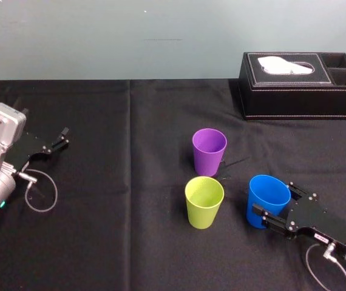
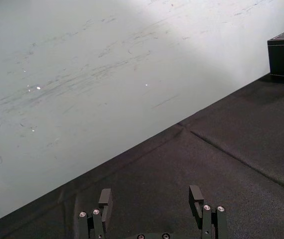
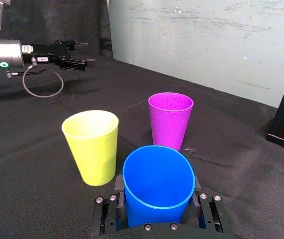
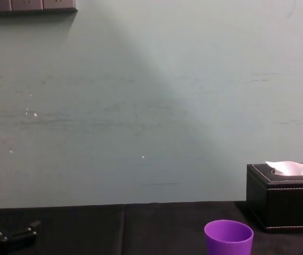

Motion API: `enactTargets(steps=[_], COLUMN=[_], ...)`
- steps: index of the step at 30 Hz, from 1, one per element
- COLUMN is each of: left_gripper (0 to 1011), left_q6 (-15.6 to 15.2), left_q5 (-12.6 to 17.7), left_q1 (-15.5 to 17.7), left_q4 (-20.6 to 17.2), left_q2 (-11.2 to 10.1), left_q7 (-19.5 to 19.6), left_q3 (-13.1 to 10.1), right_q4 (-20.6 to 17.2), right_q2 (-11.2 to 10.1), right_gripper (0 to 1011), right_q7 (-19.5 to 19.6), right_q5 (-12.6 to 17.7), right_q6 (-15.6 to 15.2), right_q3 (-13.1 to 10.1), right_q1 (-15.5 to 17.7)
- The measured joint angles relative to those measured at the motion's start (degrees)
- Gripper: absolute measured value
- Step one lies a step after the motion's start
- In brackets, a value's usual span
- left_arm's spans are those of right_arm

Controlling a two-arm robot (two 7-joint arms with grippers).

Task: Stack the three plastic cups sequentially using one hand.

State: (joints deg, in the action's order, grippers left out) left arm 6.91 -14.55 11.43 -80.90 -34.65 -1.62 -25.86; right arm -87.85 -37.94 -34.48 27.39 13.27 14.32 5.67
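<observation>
tissue box (image 1: 294,97): black, with white stitching along the edges; white tissue (image 1: 285,64) on top.
purple cup (image 1: 209,150): uniform purple; the cup nearest the tissue box.
blue cup (image 1: 264,197): uniform bright blue.
yellow-green cup (image 1: 204,201): uniform yellow-green; the cup farthest from the tissue box.
tablecloth (image 1: 130,200): plain black.
wall (image 1: 100,36): pale grey-green, faint scuff marks.
right gripper (image 1: 276,205): black.
left gripper (image 1: 64,137): black.

Purple cup (image 4: 228,236) base below chest-view edge.

Right gripper (image 3: 157,191) jaws clasp the blue cup (image 3: 156,172).
</observation>
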Motion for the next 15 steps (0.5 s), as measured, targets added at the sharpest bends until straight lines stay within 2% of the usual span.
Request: enactTargets(steps=[12,15], left_gripper=[1011,1011], left_q6=[0.0,0.0], left_q5=[0.0,0.0], left_q1=[0.0,0.0], left_q4=[0.0,0.0], left_q2=[0.0,0.0], left_q7=[0.0,0.0], left_q3=[0.0,0.0], right_q4=[0.0,-1.1], right_q2=[-0.1,0.3], right_gripper=[737,738], right_q7=[0.0,1.2], right_q5=[0.0,0.0], right_q6=[0.1,-0.2], right_q3=[0.0,-1.0], right_q1=[0.1,1.0])
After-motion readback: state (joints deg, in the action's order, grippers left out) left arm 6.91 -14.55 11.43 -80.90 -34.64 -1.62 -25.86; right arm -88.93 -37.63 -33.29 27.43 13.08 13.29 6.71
